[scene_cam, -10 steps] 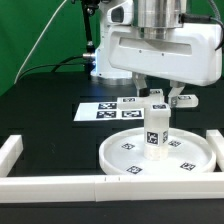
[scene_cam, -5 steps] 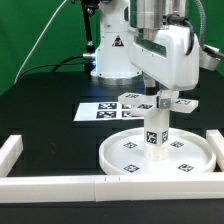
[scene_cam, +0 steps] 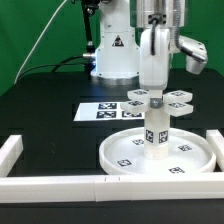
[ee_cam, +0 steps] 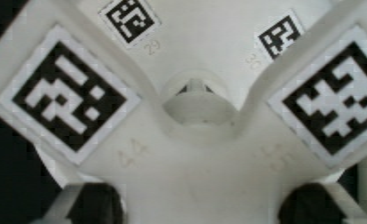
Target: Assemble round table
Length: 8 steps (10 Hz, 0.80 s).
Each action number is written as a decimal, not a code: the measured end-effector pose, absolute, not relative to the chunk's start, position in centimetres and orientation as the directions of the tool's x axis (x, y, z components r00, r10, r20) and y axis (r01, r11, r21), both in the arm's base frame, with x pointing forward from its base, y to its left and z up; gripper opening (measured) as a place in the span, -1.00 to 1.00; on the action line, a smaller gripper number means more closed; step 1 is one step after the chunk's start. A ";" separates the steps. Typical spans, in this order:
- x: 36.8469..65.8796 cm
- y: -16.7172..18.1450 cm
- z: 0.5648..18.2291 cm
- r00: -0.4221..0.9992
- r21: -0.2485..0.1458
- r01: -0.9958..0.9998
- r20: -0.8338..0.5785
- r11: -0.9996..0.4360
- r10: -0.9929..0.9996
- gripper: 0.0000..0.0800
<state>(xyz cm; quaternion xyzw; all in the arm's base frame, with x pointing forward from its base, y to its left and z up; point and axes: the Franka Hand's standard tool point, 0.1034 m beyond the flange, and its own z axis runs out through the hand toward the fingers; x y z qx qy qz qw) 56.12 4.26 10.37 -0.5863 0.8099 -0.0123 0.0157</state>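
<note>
The large rimmed round disc lies flat on the black table at the front right. The short cylindrical leg stands upright at its centre. The small cross-shaped foot sits on top of the leg, its tagged arms spread out level. My gripper comes straight down on the foot and is shut on it. In the wrist view the foot fills the picture, with tagged arms on both sides. The dark fingertips press against its two sides. The leg is hidden under the foot there.
The marker board lies flat behind the disc. White border rails run along the front, the exterior view's left and right. The arm's white base stands at the back before a green backdrop.
My wrist has turned about its vertical axis above the leg. The foot in my grip has turned with it. The disc and leg have turned too.
</note>
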 end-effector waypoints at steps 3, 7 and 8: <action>55.9 4.4 10.5 -0.410 0.009 -0.912 -0.008 0.409 -0.912 0.09; 55.8 4.3 10.4 -0.416 0.009 -0.909 -0.008 0.416 -0.909 0.09; 55.8 4.4 10.6 -0.352 0.014 -0.936 -0.008 0.352 -0.936 0.47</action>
